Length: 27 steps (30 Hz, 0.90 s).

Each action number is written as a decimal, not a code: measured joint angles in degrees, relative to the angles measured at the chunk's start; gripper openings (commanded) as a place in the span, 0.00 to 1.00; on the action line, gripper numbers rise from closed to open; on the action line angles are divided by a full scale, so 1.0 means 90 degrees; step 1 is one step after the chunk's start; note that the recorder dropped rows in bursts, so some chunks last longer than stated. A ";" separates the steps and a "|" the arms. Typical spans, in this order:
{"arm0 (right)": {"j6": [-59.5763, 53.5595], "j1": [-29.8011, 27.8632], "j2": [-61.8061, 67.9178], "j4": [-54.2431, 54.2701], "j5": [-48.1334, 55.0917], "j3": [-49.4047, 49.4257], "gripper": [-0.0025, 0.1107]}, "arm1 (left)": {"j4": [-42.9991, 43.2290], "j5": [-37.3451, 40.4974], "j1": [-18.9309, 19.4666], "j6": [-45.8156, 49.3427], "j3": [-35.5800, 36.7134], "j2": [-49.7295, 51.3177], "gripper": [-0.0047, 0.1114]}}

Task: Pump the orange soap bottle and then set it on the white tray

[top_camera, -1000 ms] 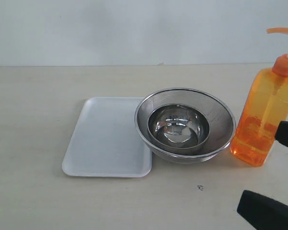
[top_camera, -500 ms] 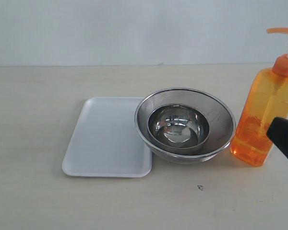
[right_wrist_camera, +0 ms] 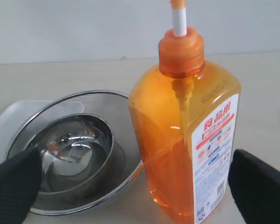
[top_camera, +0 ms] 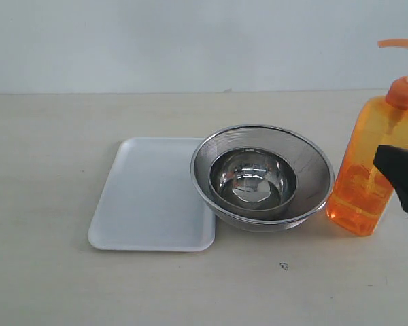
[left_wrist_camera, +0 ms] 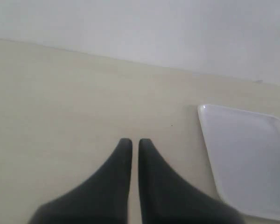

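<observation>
— So, how many bottles?
— One orange soap bottle, upright on the bench at the scene's 3 o'clock edge.
— And around it?
— Two steel bowls at its 9 o'clock: a small bowl nested in a wide mesh bowl, whose rim is just beside the bottle. One white tray lies at 9 o'clock of them, its edge meeting the wide rim.
— Room?
— Bare bench at the tray's 9, 12 and 6 o'clock.
— Writing?
— A white label with red Chinese characters; the fine print is unreadable.
— Jaws?
— Right jaws released wide, one finger either side of the bottle, apart from it. Left jaws clenched on nothing.
</observation>
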 measured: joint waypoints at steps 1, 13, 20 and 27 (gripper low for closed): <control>0.0000 0.0000 0.0150 0.0000 -0.0015 -0.0076 0.95 | 0.0000 0.0000 0.0000 0.0000 0.0000 0.0000 0.08; 0.3419 0.0000 0.1137 -0.3373 -0.0984 -0.0340 0.95 | 0.0000 0.0000 0.0000 0.0000 0.0000 0.0000 0.08; 0.6611 0.0000 0.1325 -0.6701 -0.1601 -0.0381 0.95 | 0.0000 0.0000 0.0000 0.0000 0.0000 0.0000 0.08; 0.7177 0.0000 0.2391 -0.7251 -0.2443 -0.0394 0.95 | 0.0000 0.0000 0.0000 0.0000 0.0000 0.0000 0.08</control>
